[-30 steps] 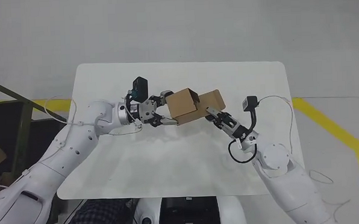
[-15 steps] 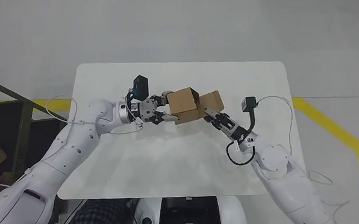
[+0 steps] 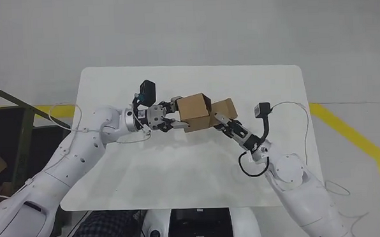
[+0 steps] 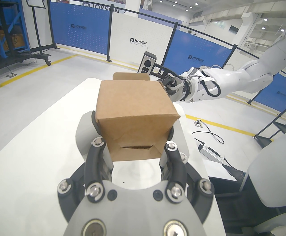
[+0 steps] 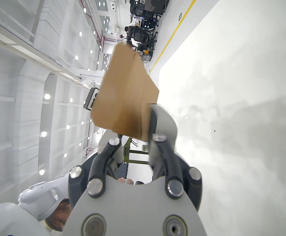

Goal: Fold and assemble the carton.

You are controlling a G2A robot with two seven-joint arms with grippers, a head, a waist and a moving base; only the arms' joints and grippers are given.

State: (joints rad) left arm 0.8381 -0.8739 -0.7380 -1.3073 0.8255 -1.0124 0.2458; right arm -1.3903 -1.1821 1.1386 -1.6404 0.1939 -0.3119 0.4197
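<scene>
- The left claw (image 3: 172, 117) clamps the closed end of the carton (image 3: 193, 112), its fingers spread across that end's width.
- The carton lies between both arms over the middle of the tabletop (image 3: 180, 176), apparently held well above it.
- The right claw (image 3: 219, 120) is nearly closed, opening around what looks like an open flap (image 3: 225, 107).
- Step in hand: closing that end. Next, the flap likely needs folding inward and tucking while the left claw braces.
</scene>
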